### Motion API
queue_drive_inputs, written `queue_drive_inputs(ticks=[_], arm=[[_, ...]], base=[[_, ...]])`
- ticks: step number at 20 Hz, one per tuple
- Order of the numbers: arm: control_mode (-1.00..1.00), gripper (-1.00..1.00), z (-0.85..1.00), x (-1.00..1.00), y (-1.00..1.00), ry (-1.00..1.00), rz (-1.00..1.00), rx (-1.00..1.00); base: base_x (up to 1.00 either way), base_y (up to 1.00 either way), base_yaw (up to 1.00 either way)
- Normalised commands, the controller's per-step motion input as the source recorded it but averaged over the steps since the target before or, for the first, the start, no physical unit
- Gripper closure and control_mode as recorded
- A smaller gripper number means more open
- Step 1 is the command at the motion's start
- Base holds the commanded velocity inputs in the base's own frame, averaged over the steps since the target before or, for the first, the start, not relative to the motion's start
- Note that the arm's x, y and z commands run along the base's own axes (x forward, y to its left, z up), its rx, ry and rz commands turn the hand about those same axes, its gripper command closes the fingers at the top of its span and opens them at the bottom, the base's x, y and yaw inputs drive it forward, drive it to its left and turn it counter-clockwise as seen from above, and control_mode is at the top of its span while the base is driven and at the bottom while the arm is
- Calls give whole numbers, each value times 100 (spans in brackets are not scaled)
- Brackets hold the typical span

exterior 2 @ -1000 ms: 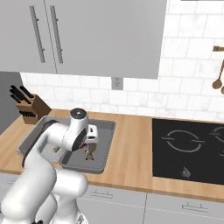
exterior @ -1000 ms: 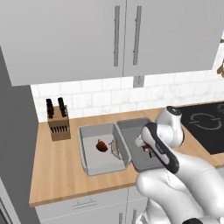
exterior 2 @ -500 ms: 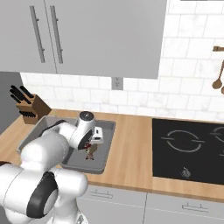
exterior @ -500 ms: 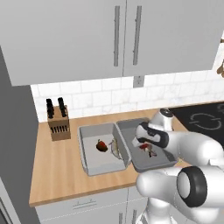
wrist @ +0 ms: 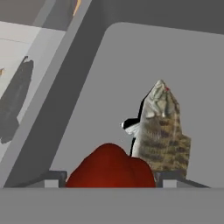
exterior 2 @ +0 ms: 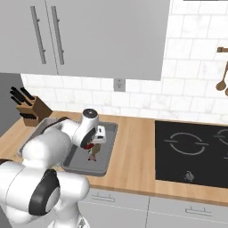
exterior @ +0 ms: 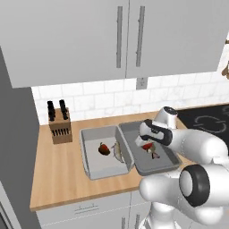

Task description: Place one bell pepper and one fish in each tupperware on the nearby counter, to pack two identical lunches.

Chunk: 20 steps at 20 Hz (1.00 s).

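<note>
My fingers point(wrist: 111, 175) grip a glossy, likely slippery pepper point(wrist: 111, 168) by its round middle above the darker tray point(exterior: 167, 162), beside the fish point(wrist: 162, 127).

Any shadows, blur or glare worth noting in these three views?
Left base view: soft, slightly blurred, no glare; the lighter tupperware shows faint shading. Right base view: the same flat light, darker tupperware evenly grey. Hand view: sharpest; the fish casts a small black shadow, the bell pepper sits close up.

Glossy red bell pepper point(wrist: 111, 168) beside a grey-brown scaled, pale-bellied fish point(wrist: 161, 131) in darker grey tupperware point(wrist: 109, 83).
</note>
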Motion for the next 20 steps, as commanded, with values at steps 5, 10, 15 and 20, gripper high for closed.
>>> queue_drive_inputs(ticks=[5, 10, 15, 20], arm=[[-100, -100, 42, -74, 0, -15, -6, 0], [-100, -100, 51, -90, 0, -25, -9, 0], [-100, -100, 24, -100, -33, -35, -14, 1], [-100, -100, 29, -98, -72, -37, -17, 10]], base=[[0, 0, 0], [0, 0, 0], [0, 0, 0], [0, 0, 0]])
